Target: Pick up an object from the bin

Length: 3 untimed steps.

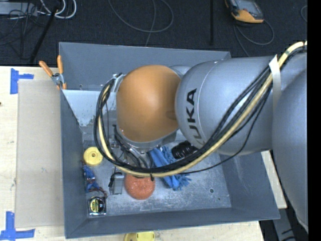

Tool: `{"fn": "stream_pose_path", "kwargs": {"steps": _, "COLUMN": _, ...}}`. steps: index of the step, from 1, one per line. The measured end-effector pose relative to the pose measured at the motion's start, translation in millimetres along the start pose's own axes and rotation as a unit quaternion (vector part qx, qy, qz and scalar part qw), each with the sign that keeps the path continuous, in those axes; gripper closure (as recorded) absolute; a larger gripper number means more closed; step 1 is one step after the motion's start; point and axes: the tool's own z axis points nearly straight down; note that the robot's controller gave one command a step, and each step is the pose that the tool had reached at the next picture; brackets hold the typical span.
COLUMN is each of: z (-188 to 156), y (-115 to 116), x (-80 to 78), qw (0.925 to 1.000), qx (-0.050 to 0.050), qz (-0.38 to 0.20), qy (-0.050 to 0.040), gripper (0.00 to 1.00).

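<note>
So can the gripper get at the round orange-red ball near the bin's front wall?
Probably yes. The gripper hangs just beside the round orange-red ball, and nothing from the bin lies on it; the blue plastic piece only crowds its far side.

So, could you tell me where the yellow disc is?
In the camera view, the yellow disc lies near the bin's left wall, with a small blue thing just below it.

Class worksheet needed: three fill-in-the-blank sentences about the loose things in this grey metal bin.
In the grey metal bin, the round plastic disc by the left wall is ____.
The black-and-yellow tape measure lies in the view's lower-____ bin corner.
The rough reddish-orange ball lies ____ of the blue plastic pieces.
Missing: yellow; left; left.
</note>
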Motion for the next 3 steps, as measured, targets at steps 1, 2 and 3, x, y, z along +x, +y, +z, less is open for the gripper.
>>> {"fn": "stream_pose_path", "kwargs": {"steps": 1, "z": -4.5, "y": -1.3, "x": -2.0, "qw": 1.0, "qx": -0.001, "qz": 0.003, "qy": -0.0037, "gripper": 0.0}}
{"fn": "stream_pose_path", "kwargs": {"steps": 2, "z": 22.9, "y": -48.6, "x": -25.1, "qw": 0.9999, "qx": -0.002, "qz": -0.014, "qy": -0.005, "gripper": 0.0}}
{"fn": "stream_pose_path", "kwargs": {"steps": 3, "z": 48.6, "y": -81.4, "x": -15.1, "qw": 1.0, "qx": 0.0, "qz": 0.006, "qy": -0.0044, "gripper": 0.0}}
